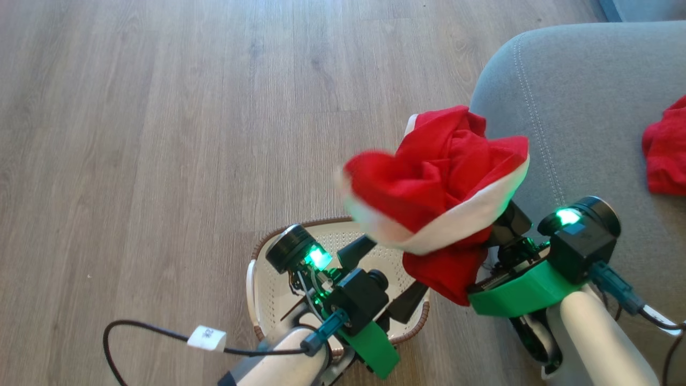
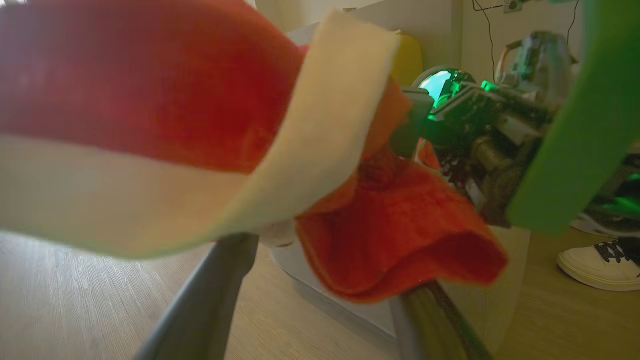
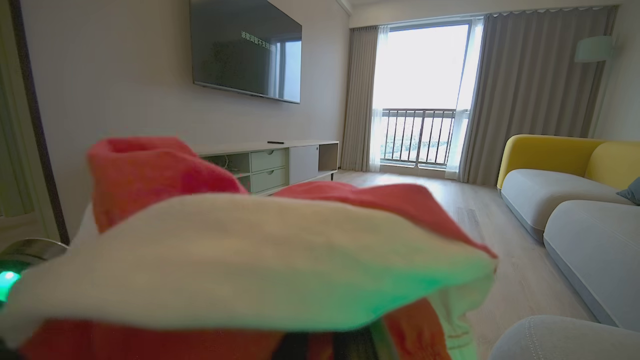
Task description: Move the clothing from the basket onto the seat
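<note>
A red-and-white garment (image 1: 437, 187) is gripped by the clenched right claw (image 1: 506, 222), above and right of the basket (image 1: 268, 292). The left claw (image 1: 381, 276) is held spread wide over the basket, empty.

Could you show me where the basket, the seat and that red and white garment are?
basket (image 1: 270, 292), head view, pale perforated inner wall.
seat (image 1: 589, 91), head view, bare grey cushion top.
red and white garment (image 1: 434, 177), head view, bunched red middle.

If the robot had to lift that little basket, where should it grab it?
Probably the far rim of the basket, from straight above. It stands upright, mouth up, and that thin edge is free, so one finger could go inside and one outside.
</note>
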Tool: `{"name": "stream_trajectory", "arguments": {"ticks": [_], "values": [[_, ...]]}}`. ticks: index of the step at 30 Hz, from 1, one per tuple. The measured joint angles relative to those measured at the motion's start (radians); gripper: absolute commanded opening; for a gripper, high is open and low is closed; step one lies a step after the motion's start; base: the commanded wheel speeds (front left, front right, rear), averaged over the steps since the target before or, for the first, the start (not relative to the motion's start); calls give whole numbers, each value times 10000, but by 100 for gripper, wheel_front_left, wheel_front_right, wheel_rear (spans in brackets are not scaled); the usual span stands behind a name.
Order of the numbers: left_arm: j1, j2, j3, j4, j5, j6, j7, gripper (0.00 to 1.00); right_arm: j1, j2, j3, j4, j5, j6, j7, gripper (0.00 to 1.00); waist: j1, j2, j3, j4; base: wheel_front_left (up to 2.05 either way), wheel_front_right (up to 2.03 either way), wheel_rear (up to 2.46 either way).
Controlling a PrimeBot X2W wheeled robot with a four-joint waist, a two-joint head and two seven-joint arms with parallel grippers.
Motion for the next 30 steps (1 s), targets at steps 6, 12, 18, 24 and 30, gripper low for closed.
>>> {"name": "stream_trajectory", "arguments": {"ticks": [6, 12, 18, 24, 30], "values": [[0, 0, 12, 219, 46, 2, 0, 100, 7, 12, -408, -25, -84, 0, 0, 0, 0, 0, -1, -9, 0, 0, 0], [16, 0, 42, 458, 211, -6, 0, 100, 108, 44, -1070, -35, -84, 0, 0, 0, 0, 0, -53, -42, 0, 0, 0], [387, 50, 111, 667, 343, -17, 0, 100, 479, 81, -1889, -58, -84, 0, 0, 0, 0, 0, -96, -163, 0, 0, 0], [416, 130, 169, 825, 370, -27, 2, 100, 792, 94, -2658, -35, -173, 0, 0, 0, 0, 0, -73, -327, 0, 0, 0], [695, 138, 401, 911, 364, -27, 2, 100, 1266, 242, -3373, 343, -174, 0, 0, 0, 0, 0, -23, -455, 0, 0, 0]]}}
